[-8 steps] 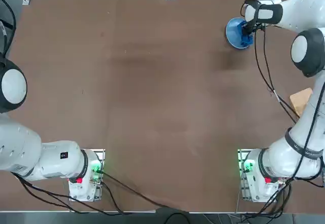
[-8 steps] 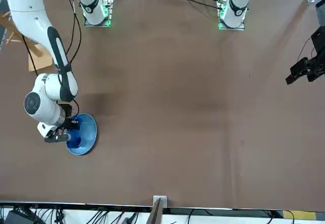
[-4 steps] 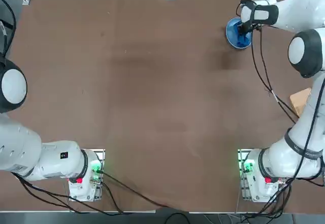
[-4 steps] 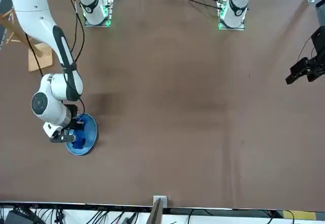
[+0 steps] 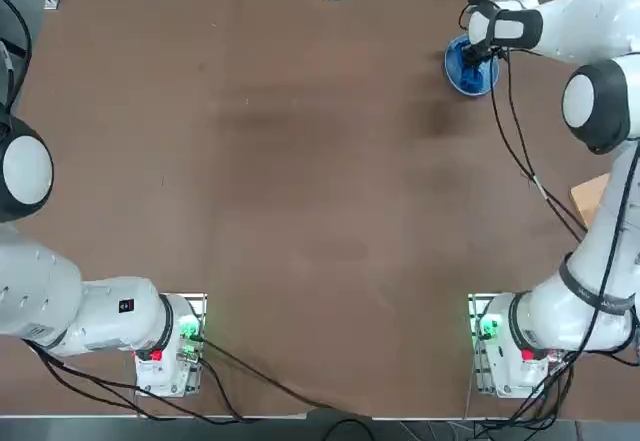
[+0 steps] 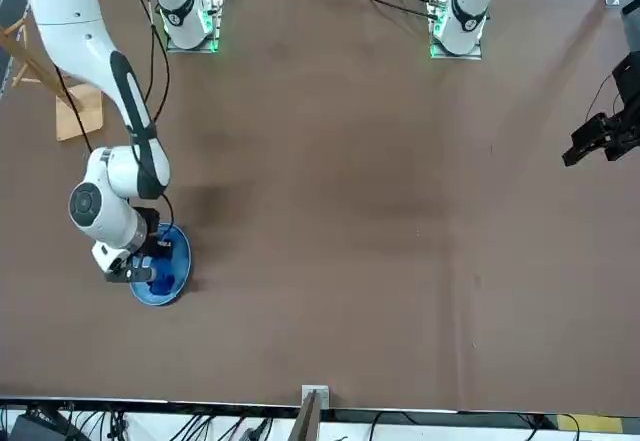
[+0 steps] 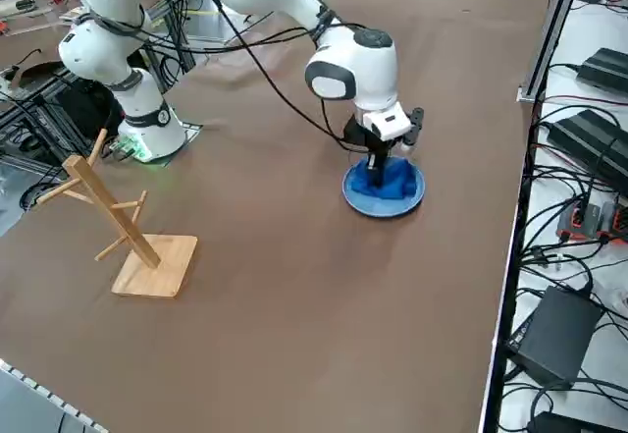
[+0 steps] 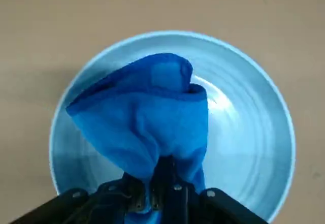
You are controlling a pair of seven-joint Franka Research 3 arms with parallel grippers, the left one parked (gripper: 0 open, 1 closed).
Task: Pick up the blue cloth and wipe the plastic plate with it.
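R gripper [image 8: 161, 183] slid across round plastic plate [image 8: 264, 132], prob. rubbing soft blue cloth [image 8: 147, 117].

You get even, fairly bright overhead light across the brown bench [image 5: 300, 161], with no harsh glare on it. A soft dark shadow sits on the bench just beside the plastic plate [image 5: 466, 67] in the top view. In the wrist view, a white highlight streaks the plate's inner surface beside the blue cloth [image 8: 147, 117], and the tool [image 8: 163, 183] at the edge looks dark and soft-focused.
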